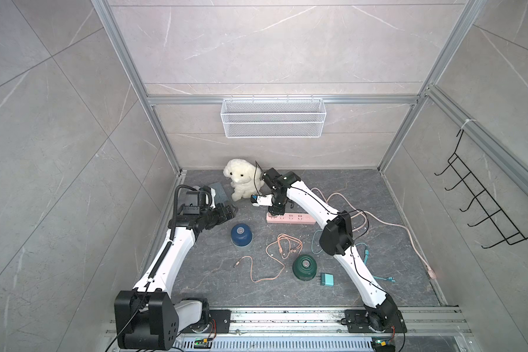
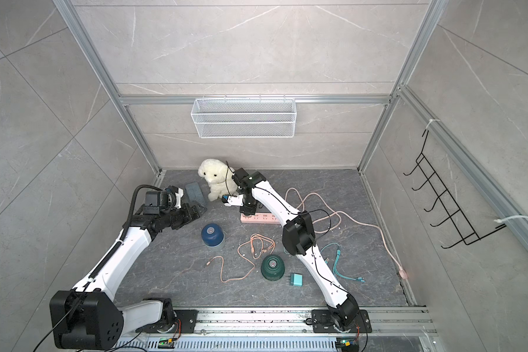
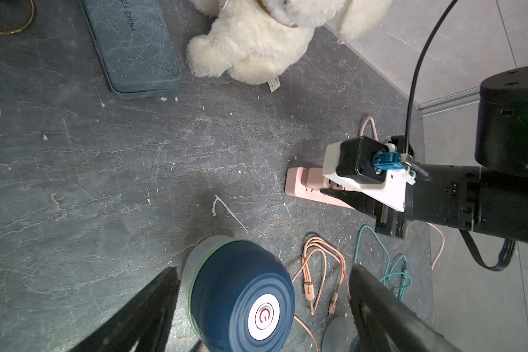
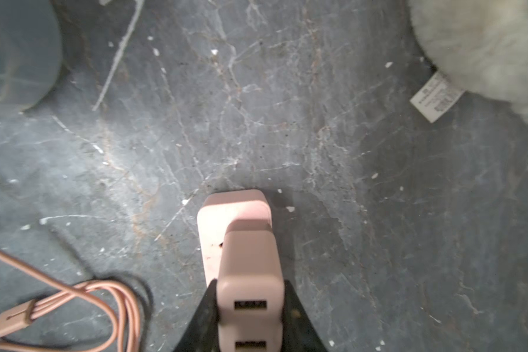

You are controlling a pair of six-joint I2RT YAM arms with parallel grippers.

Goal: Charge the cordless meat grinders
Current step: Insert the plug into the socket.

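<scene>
The right jaws pinch the pink adapter (image 4: 250,268) on the power strip (image 4: 235,207); the left jaws spread near the navy grinder (image 3: 241,289).

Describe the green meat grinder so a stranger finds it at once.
On the dark grey stone tabletop, find the pale pink power strip near the middle. Nearer the robot's side sits the squat dark green dome-shaped grinder with a round metallic top, beside a teal plug adapter; the other dome-shaped grinder is navy blue.

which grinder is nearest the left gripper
The navy blue grinder, just in front of the left gripper; the dark green grinder sits farther, beside the teal adapter.
</scene>
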